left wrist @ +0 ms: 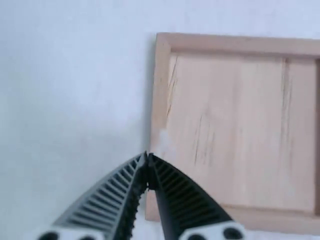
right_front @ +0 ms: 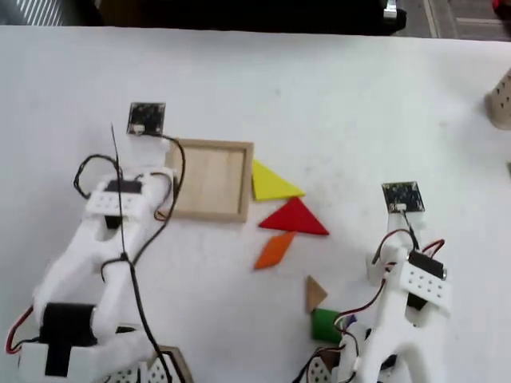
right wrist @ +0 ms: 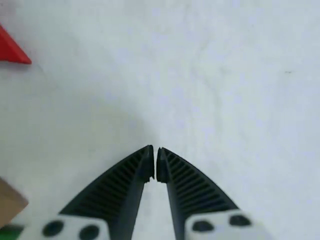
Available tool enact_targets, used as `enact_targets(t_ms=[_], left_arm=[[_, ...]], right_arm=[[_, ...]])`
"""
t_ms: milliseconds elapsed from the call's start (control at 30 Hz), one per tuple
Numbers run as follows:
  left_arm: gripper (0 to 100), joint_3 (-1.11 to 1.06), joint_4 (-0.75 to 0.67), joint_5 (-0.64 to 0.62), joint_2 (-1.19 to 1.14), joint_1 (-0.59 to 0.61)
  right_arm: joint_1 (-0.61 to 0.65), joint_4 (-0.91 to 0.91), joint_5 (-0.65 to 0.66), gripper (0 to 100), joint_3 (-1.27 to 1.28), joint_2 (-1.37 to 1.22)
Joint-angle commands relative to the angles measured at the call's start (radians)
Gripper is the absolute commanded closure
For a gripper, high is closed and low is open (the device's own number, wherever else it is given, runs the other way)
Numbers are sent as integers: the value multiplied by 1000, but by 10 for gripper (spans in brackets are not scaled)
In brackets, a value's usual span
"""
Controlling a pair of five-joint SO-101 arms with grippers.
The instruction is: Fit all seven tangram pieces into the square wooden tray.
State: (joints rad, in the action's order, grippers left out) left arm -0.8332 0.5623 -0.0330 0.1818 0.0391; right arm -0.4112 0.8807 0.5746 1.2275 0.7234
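The square wooden tray (right_front: pixel 209 180) lies on the white table with nothing inside it; its bare floor also fills much of the left wrist view (left wrist: pixel 240 130). To its right lie a yellow triangle (right_front: pixel 273 182), a red triangle (right_front: pixel 294 218) and an orange parallelogram (right_front: pixel 274 250). Nearer the front sit a small brown triangle (right_front: pixel 314 294) and a green piece (right_front: pixel 326 325). My left gripper (left wrist: pixel 148 159) is shut, tips over the tray's left rim. My right gripper (right wrist: pixel 154 151) is shut over bare table, right of the pieces; the red triangle's corner (right wrist: pixel 11 49) and brown piece (right wrist: pixel 9 204) show nearby.
A cardboard-coloured object (right_front: pixel 501 99) stands at the table's right edge. The table's far edge runs along the top, with dark floor beyond. Cables hang from the left arm (right_front: pixel 104 239) beside the tray. A wooden item (right_front: pixel 176 363) sits by the left arm's base.
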Motion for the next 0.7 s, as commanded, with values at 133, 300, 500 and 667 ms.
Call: enact_targets(t_ms=[133, 300, 500, 667], left_arm=[[972, 17, -31, 8, 64, 1], [972, 21, -34, 8, 64, 19], [972, 21, -34, 2, 64, 31], [972, 23, -40, 0, 65, 51]], right_arm=[[102, 473, 175, 981, -178, 216], [248, 513, 195, 981, -152, 243], [498, 452, 77, 981, -143, 147], [680, 305, -89, 981, -150, 64]])
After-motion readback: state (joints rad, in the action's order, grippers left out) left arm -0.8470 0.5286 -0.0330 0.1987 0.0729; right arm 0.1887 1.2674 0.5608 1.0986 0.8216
